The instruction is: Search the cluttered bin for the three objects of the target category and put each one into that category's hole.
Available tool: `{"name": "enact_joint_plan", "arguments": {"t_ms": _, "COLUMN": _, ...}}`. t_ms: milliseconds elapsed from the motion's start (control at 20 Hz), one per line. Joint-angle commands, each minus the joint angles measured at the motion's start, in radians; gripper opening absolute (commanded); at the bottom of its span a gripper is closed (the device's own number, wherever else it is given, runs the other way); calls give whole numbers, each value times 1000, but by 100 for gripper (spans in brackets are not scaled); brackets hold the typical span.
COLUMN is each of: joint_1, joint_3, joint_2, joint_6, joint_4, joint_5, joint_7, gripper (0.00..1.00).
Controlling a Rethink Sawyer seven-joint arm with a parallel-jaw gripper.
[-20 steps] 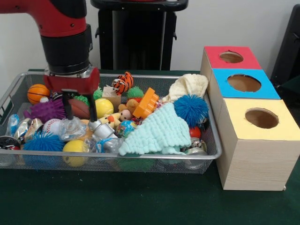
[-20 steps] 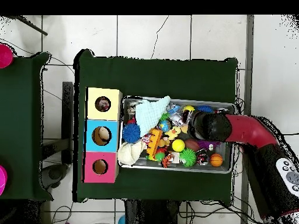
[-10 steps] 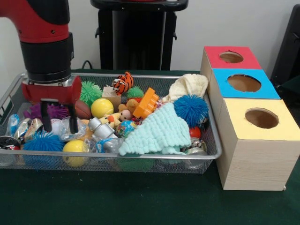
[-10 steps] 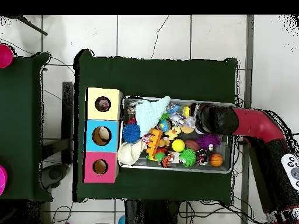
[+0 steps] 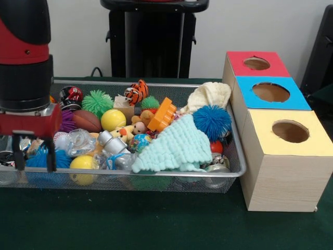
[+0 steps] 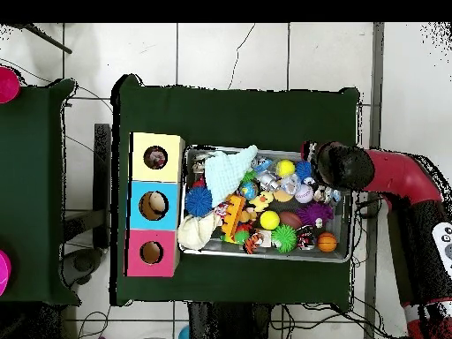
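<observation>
Dark green cloth covers the desk [image 5: 156,224], where a wire-mesh bin [image 5: 156,179] holds a jumble of toys. At its 8 o'clock corner the end effector [image 5: 34,158] hangs with both fingers spread, holding nothing, above a blue spiky ball [image 5: 39,159]. A mint knitted cloth [image 5: 174,146] lies centrally. At 3 o'clock stand three wooden boxes with yellow [image 5: 289,133], blue [image 5: 270,92], then red [image 5: 256,63] round-holed tops. No writing is legible
</observation>
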Motion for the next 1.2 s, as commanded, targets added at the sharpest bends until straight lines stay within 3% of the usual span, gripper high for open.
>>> {"name": "enact_joint_plan", "arguments": {"t_ms": 50, "joint_1": -19, "joint_3": 53, "joint_2": 126, "joint_6": 123, "joint_4": -151, "joint_5": -71, "joint_7": -420, "gripper": 100}}
{"name": "enact_joint_plan", "arguments": {"t_ms": 300, "joint_1": -14, "joint_3": 25, "joint_2": 157, "joint_6": 94, "joint_4": -117, "joint_5": -75, "joint_7": -396, "gripper": 100}}
{"name": "enact_joint_plan", "arguments": {"t_ms": 500, "joint_1": -28, "joint_3": 0, "joint_2": 125, "joint_6": 71, "joint_4": -25, "joint_5": -69, "joint_7": -361, "gripper": 100}}
{"name": "enact_joint_plan", "arguments": {"t_ms": 850, "joint_1": -29, "joint_3": -18, "joint_2": -41, "joint_6": 102, "joint_4": 171, "joint_5": -17, "joint_7": -255, "gripper": 100}}
{"name": "enact_joint_plan", "arguments": {"t_ms": 1200, "joint_1": -32, "joint_3": -30, "joint_2": -96, "joint_6": 111, "joint_4": 248, "joint_5": -3, "joint_7": -219, "gripper": 100}}
